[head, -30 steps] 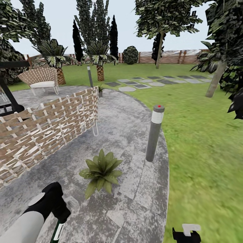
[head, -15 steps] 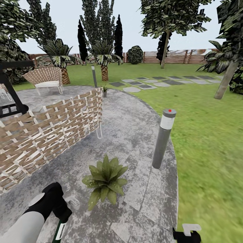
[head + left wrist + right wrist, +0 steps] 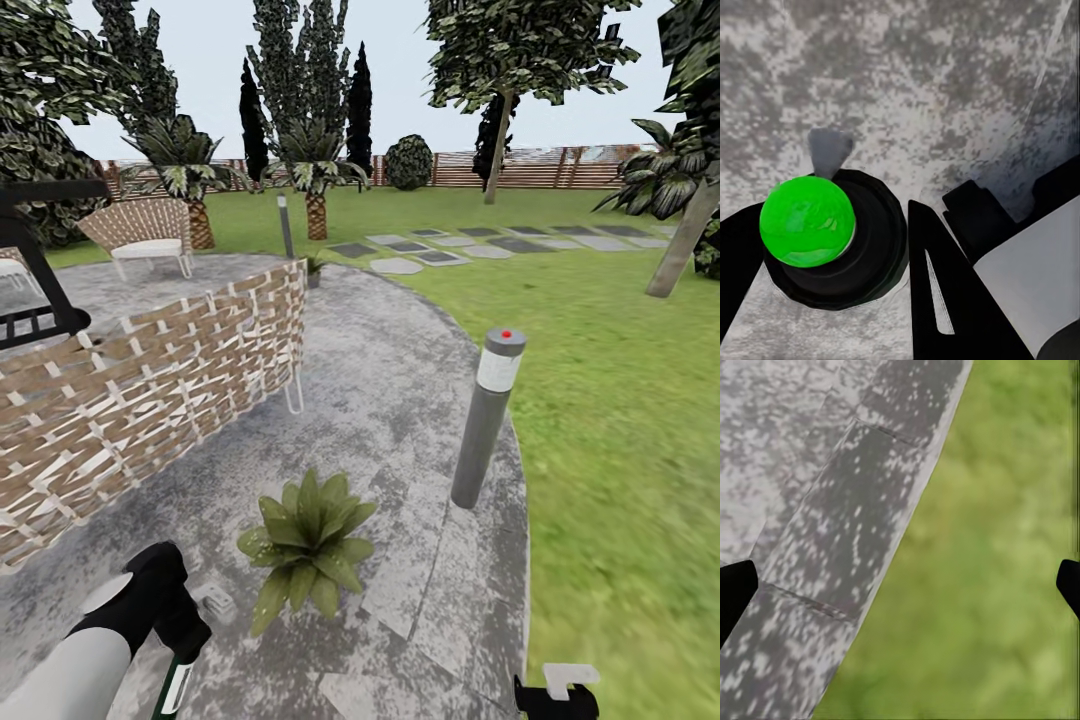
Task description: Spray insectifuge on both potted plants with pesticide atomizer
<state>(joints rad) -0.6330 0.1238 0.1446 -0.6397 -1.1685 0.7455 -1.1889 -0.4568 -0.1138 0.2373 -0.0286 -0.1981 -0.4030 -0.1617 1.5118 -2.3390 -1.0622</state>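
The whole head view has been swung a little since a second ago, so that's the camera; the potted plant (image 3: 305,548) itself hasn't been shifted on the stone patio (image 3: 400,400). The pesticide atomizer (image 3: 175,686) is clamped in the left gripper (image 3: 832,247), low beside the plant. The right gripper (image 3: 900,577) is spread wide, nothing held. Spray could easily be wasted on the paving if the nozzle isn't aimed at the leaves. A white label is seen, but nothing on it can be read. A bollard light (image 3: 487,418) is nearby.
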